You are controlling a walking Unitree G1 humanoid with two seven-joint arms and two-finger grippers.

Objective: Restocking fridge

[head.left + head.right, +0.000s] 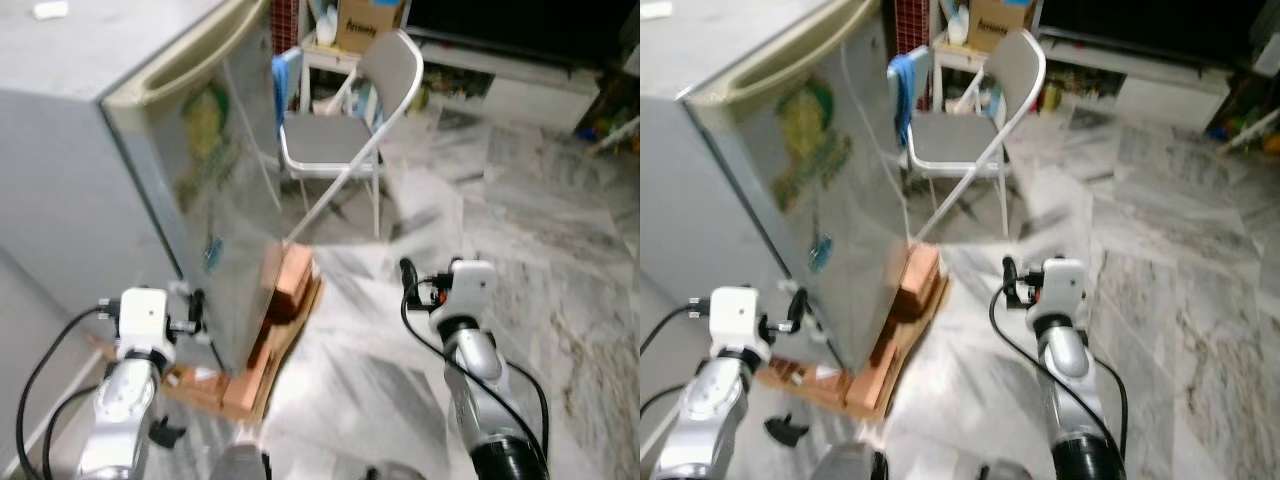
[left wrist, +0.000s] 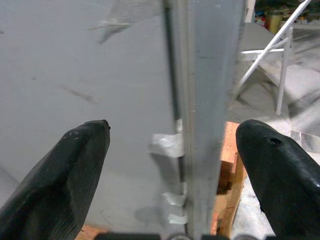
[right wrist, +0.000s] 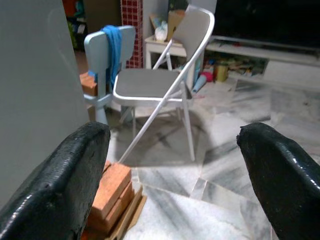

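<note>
Still closed, the fridge [image 1: 190, 170] is approached at its door edge, on the left of the scene.

It is raised off the marble floor [image 1: 520, 220] on bricks [image 1: 290, 285] and a wooden board [image 1: 285, 345], probably to keep it dry and level. The left gripper [image 2: 172, 165] is spread wide astride the door seam, touching nothing, apparently lined up to pull the door. The right gripper [image 3: 175, 175] is held equally wide and empty, further right, over bare floor; a folding chair [image 1: 345, 135] is seen beyond.
</note>
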